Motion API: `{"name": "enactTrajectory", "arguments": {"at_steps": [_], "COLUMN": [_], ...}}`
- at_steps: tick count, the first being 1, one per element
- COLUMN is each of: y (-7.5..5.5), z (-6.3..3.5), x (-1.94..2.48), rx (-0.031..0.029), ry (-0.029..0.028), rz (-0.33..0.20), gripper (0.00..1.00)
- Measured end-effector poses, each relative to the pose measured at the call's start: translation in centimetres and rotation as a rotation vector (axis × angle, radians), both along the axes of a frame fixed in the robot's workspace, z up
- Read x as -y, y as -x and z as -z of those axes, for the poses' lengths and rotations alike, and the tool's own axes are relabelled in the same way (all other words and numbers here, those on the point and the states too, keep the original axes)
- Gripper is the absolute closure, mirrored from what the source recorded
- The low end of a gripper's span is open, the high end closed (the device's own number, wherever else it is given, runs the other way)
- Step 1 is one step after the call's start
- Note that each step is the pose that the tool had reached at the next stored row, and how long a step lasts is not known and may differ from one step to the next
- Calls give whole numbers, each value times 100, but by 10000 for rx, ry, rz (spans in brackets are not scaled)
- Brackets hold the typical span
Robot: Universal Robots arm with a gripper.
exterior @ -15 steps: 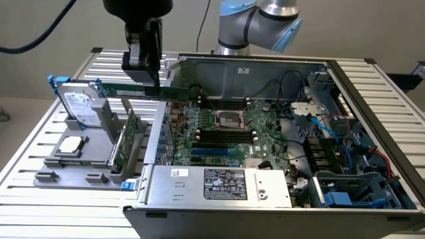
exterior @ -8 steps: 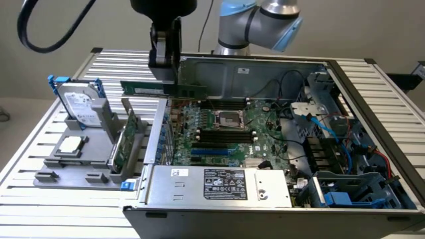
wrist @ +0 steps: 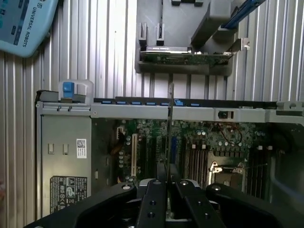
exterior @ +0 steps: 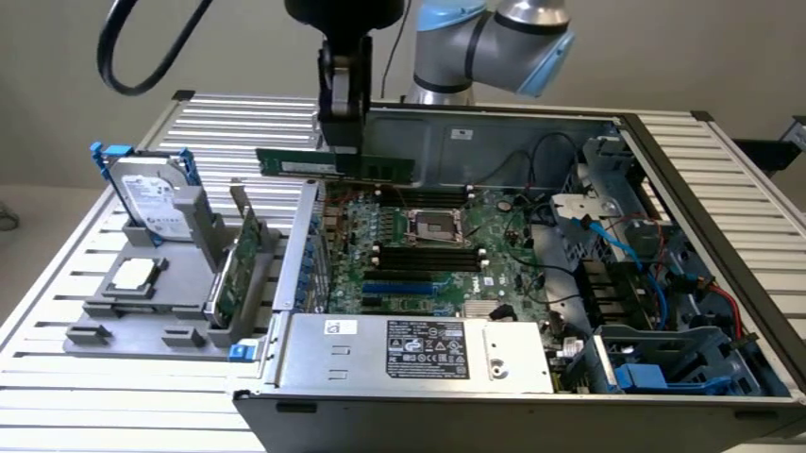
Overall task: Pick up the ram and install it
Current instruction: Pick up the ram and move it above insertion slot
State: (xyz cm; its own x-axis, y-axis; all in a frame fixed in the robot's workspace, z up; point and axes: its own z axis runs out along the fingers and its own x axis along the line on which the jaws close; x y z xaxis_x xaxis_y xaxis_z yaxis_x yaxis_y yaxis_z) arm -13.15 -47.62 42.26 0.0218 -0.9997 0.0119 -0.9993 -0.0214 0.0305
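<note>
The ram (exterior: 384,168) is a long, narrow green stick with a pale label near one end. It hangs in the air, level and standing on its long edge, clamped near its middle by the gripper (exterior: 340,142), above the motherboard (exterior: 435,250).

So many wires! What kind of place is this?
Probably a robot workbench for building computers: an open grey computer case on a slatted metal table, and a black gripper holding a thin green ram stick.

Case (exterior: 504,142): open, on my slatted table (exterior: 51,377).
Motherboard (exterior: 416,269): flat inside the case.
Hard drive (exterior: 154,200): upright in grey fixture (exterior: 126,316), exterior view's left.
Expansion card (exterior: 237,269): on edge, same fixture.
</note>
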Motion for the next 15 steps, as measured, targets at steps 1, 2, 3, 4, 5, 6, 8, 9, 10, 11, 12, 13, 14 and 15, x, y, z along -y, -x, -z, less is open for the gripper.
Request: {"name": "enactTrajectory", "arguments": {"at_steps": [1,2,3,4,5,6,8,9,10,11,12,13,14,15], "y": [-23,-49,-76,-106,-134,-161,-216,-244,-271,-301,-328,-355,-382,-408], "z": [6,12,17,23,28,34,45,51,56,62,67,72,77,81], "x": [-17,-35,-53,-73,-91,-109,-146,-165,-183,-202,-220,-238,-255,-271], "rx": [3,6,8,11,14,16,22,25,28,31,35,39,43,47], "ry": [9,18,28,38,47,55,72,81,89,99,105,111,114,115], "rz": [-1,-2,-3,-3,-4,-4,-3,-4,-4,-5,-5,-5,-5,-6], "gripper": [86,86,86,86,86,86,86,86,86,86,86,86,86,86]}}
